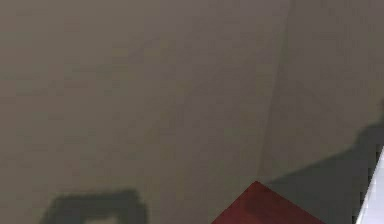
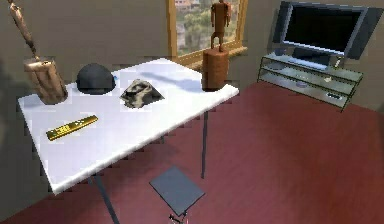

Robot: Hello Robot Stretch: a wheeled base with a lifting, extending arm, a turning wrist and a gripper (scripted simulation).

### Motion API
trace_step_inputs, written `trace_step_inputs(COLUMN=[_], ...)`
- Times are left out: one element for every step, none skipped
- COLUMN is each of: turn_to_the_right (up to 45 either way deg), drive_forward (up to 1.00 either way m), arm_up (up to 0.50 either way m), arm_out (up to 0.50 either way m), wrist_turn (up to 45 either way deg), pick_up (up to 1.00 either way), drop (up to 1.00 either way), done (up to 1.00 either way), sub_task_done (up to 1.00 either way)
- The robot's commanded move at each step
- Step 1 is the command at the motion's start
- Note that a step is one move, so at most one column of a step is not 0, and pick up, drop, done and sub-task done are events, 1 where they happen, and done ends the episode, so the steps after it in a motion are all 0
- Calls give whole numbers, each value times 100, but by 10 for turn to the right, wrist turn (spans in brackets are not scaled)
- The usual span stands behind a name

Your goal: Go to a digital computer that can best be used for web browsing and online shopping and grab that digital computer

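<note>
A dark dome [image 2: 96, 78] and a yellow bar [image 2: 72, 128] lie on the table [image 2: 150, 125] (white); I cannot tell my gripper's state.

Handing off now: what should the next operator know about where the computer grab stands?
Ahead: wall corner close up, with a strip of red floor at the bottom.
Arm side: white table carrying a wooden statue, a dark dome, a crumpled grey thing, a yellow bar and a brown figure at the far corner. None of these reads as a computer. Beyond is a TV on a glass stand, and a flat grey slab like a closed laptop is at my gripper, in front of the table.
Done: nothing confirmed.
Left: confirm the hold on the flat grey computer at the gripper.
</note>
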Motion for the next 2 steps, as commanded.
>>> trace_step_inputs(turn_to_the_right=[0, 0], drive_forward=[0, 0], arm_up=[0, 10], arm_out=[0, 0], wrist_turn=[0, 0], pick_up=[100, 0], drop=[0, 0], done=[0, 0], sub_task_done=[0, 0])
